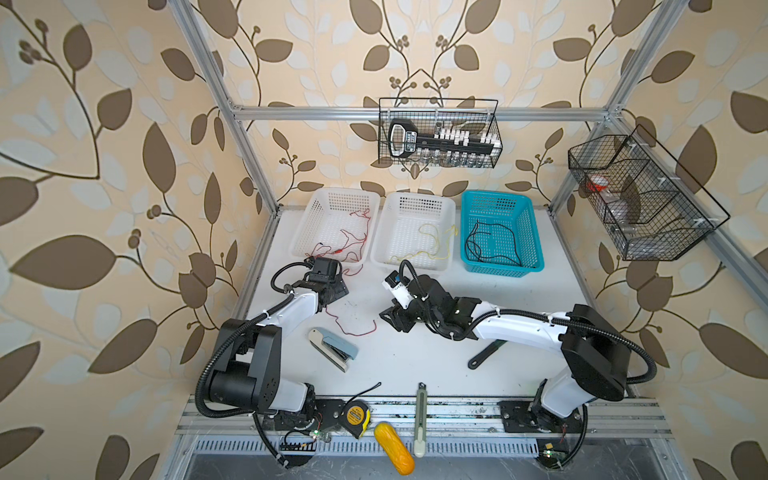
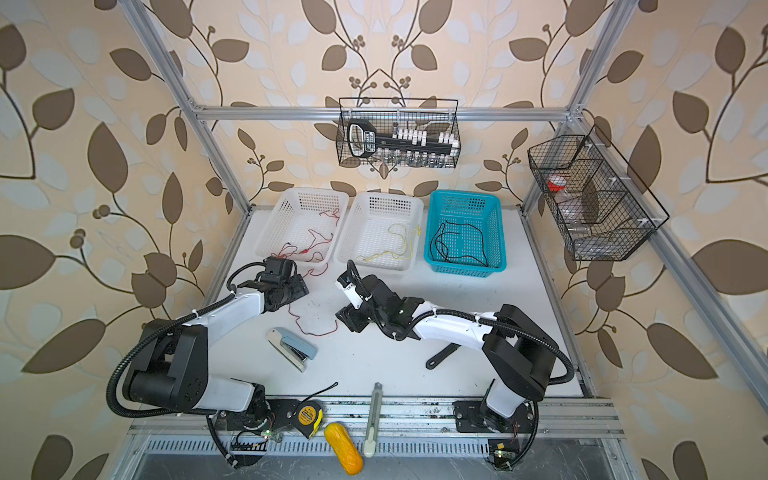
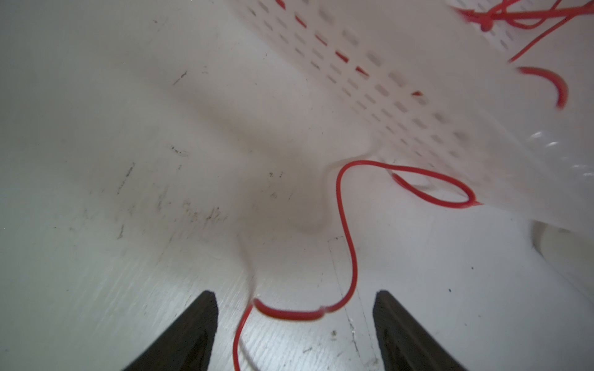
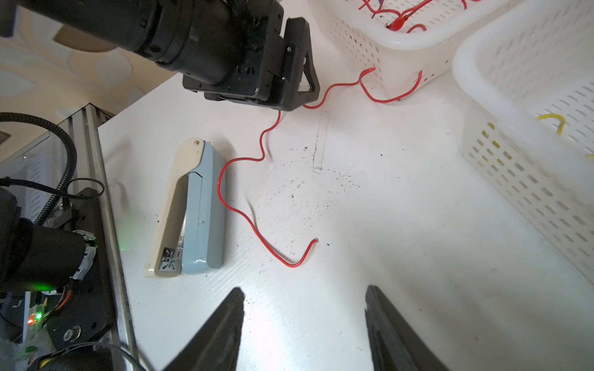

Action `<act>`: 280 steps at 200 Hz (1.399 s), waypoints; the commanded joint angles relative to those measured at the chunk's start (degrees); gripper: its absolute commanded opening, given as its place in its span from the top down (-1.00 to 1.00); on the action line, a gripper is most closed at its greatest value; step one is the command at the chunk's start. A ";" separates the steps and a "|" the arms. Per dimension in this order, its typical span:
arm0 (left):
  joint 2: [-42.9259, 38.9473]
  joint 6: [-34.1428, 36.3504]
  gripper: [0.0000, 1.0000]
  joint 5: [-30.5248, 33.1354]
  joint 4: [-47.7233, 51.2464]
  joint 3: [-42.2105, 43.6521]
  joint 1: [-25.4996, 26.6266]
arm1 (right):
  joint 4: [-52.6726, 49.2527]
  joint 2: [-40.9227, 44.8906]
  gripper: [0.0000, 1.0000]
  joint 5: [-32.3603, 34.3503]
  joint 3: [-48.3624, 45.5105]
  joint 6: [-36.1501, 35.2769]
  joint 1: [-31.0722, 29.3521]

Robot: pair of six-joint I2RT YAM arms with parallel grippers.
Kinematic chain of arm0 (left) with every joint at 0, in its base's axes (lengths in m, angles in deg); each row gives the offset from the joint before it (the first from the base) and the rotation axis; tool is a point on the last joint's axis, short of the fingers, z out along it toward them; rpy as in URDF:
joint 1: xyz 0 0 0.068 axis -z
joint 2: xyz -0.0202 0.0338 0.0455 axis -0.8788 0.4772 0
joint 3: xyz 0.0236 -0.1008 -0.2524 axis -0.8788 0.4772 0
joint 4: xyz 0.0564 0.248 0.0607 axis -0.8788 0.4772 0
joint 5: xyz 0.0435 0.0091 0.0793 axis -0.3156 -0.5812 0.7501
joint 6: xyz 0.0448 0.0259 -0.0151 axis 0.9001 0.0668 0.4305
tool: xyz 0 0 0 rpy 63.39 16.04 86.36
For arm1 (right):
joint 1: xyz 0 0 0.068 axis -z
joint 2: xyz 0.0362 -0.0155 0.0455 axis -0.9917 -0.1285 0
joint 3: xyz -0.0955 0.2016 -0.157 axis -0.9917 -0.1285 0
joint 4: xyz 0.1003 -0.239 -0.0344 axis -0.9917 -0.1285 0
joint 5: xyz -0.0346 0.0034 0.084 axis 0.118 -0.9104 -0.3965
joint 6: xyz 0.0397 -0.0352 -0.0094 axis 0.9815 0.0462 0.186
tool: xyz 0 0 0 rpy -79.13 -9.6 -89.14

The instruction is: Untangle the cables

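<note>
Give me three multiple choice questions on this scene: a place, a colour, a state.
1. Where is the black cable? A) blue basket B) floor C) hanging from the frame
2. The cable in the middle basket is: A) red B) yellow C) green
3. The left gripper is: A) shut on a clip B) open, red cable between its fingers C) shut on nothing

Answers: 1 A, it lies looped inside. 2 B, a yellow cable shows there. 3 B, the fingers stand apart either side of it.
</note>
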 commanded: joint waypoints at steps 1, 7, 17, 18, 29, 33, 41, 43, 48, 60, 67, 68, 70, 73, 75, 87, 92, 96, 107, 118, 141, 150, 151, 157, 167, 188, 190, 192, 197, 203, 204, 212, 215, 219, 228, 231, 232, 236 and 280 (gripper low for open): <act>1.92 0.81 -0.41 1.24 -1.61 -2.49 -0.85 | -1.42 1.90 -0.21 1.79 -1.76 -1.39 -0.27; 2.16 0.89 -0.38 1.38 -1.63 -2.61 -0.92 | -1.58 2.06 -0.21 1.95 -1.84 -1.44 -0.24; 2.55 1.00 -0.31 1.47 -1.77 -2.68 -1.01 | -1.72 2.34 -0.21 2.06 -1.99 -1.49 -0.25; 2.54 1.02 -0.31 1.45 -1.78 -2.68 -1.01 | -1.72 2.34 -0.21 2.10 -1.97 -1.49 -0.22; 2.93 1.31 -0.26 1.36 -2.05 -2.84 -1.09 | -1.90 2.56 -0.21 2.23 -2.04 -1.44 -0.23; 3.15 1.37 -0.24 1.34 -2.05 -2.94 -1.06 | -1.95 2.68 -0.21 2.28 -2.16 -1.60 -0.23; 3.60 1.66 -0.21 1.46 -2.14 -3.17 -1.18 | -1.99 2.79 -0.21 2.39 -2.29 -1.62 -0.27; 3.70 1.66 -0.20 1.44 -2.14 -3.26 -1.19 | -2.06 2.84 -0.21 2.40 -2.30 -1.54 -0.28; 3.95 1.84 -0.16 1.53 -2.09 -3.50 -1.18 | -2.10 2.88 -0.21 2.43 -2.23 -1.58 -0.19; 4.71 2.17 -0.05 1.56 -2.05 -3.99 -1.28 | -2.39 3.03 -0.21 2.55 -2.31 -1.71 -0.26; 5.06 2.28 0.01 1.69 -2.08 -4.16 -1.25 | -2.51 3.05 -0.21 2.61 -2.35 -1.68 -0.22; 5.11 2.24 0.02 1.69 -2.07 -4.21 -1.31 | -2.60 3.05 -0.21 2.60 -2.37 -1.71 -0.25; 5.20 2.27 0.04 1.80 -2.10 -4.25 -1.34 | -2.63 3.16 -0.21 2.65 -2.32 -1.68 -0.27; 5.30 2.34 0.06 1.80 -2.13 -4.26 -1.33 | -2.64 3.15 -0.21 2.67 -2.31 -1.69 -0.22; 5.38 2.40 0.07 1.74 -2.14 -4.30 -1.34 | -2.70 3.19 -0.21 2.67 -2.42 -1.71 -0.22; 5.81 2.64 0.16 1.78 -2.23 -4.43 -1.41 | -2.71 3.31 -0.21 2.89 -2.56 -1.75 -0.23; 5.97 2.71 0.20 1.85 -2.32 -4.52 -1.41 | -2.80 3.32 -0.21 2.85 -2.52 -1.75 -0.26; 6.10 2.78 0.22 1.81 -2.31 -4.52 -1.46 | -2.76 3.40 -0.21 2.85 -2.64 -1.75 -0.26; 6.47 2.88 0.29 1.78 -2.34 -4.65 -1.51 | -2.78 3.39 -0.21 2.87 -2.65 -1.75 -0.23; 6.71 2.98 0.41 1.70 -2.40 -4.70 -1.53 | -2.87 3.27 -0.21 2.92 -2.66 -1.75 -0.25; 6.65 3.07 0.58 1.09 -2.49 -4.55 -1.55 | -2.92 3.17 -0.21 2.88 -2.61 -1.62 -0.19; 6.39 3.07 0.62 0.76 -2.49 -4.43 -1.55 | -2.87 3.04 -0.21 2.76 -2.66 -1.75 -0.26; 6.35 3.07 0.63 0.74 -2.53 -4.43 -1.55 | -2.92 3.05 -0.21 2.76 -2.66 -1.75 -0.27; 6.22 3.11 0.69 0.57 -2.49 -4.35 -1.55 | -2.89 2.93 -0.21 2.72 -2.65 -1.63 -0.22; 5.93 3.06 0.77 0.15 -2.41 -4.13 -1.55 | -2.80 2.88 -0.21 2.68 -2.72 -1.61 -0.27; 5.13 2.72 0.94 -0.81 -1.99 -3.84 -1.55 | -2.68 2.88 -0.21 2.77 -2.75 -1.58 -0.21; 5.05 2.74 0.97 -0.95 -1.90 -3.82 -1.55 | -2.62 2.88 -0.21 2.79 -2.88 -1.62 -0.26; 4.97 2.72 0.98 -1.03 -1.77 -3.82 -1.55 | -2.65 2.88 -0.21 2.77 -2.87 -1.59 -0.21; 4.73 2.65 1.00 -1.20 -1.50 -3.87 -1.55 | -2.62 2.88 -0.21 2.87 -2.90 -1.60 -0.19; 4.51 2.54 1.00 -1.48 -1.22 -3.83 -1.55 | -2.52 2.89 -0.21 2.97 -2.95 -1.58 -0.27; 4.45 2.50 1.00 -1.52 -1.15 -3.82 -1.55 | -2.52 2.88 -0.21 2.95 -2.98 -1.58 -0.19; 3.93 2.32 1.00 -2.02 -0.87 -3.74 -1.55 | -2.43 2.97 -0.21 3.02 -3.14 -1.58 -0.25; 3.81 2.28 1.00 -2.31 -0.85 -3.70 -1.55 | -2.37 3.03 -0.21 3.19 -3.16 -1.59 -0.27; 3.46 2.14 1.00 -2.78 -0.74 -3.52 -1.55 | -2.31 3.10 -0.21 3.28 -3.29 -1.53 -0.25; 2.54 1.69 1.00 -3.62 -0.77 -3.09 -1.55 | -2.00 3.27 -0.21 3.57 -3.58 -1.51 -0.23; 2.21 1.62 1.00 -4.00 -0.81 -2.88 -1.55 | -1.95 3.42 -0.21 3.74 -3.67 -1.43 -0.25; 2.02 1.60 1.00 -4.10 -0.82 -2.87 -1.55 | -1.88 3.46 -0.21 3.78 -3.69 -1.41 -0.22; 1.46 1.45 1.00 -4.62 -0.86 -2.70 -1.55 | -1.80 3.56 -0.21 4.04 -3.94 -1.40 -0.27; -7.89 0.61 1.00 -7.11 0.21 -1.95 -1.55 | -0.49 6.05 -0.21 8.10 -5.97 -0.37 0.08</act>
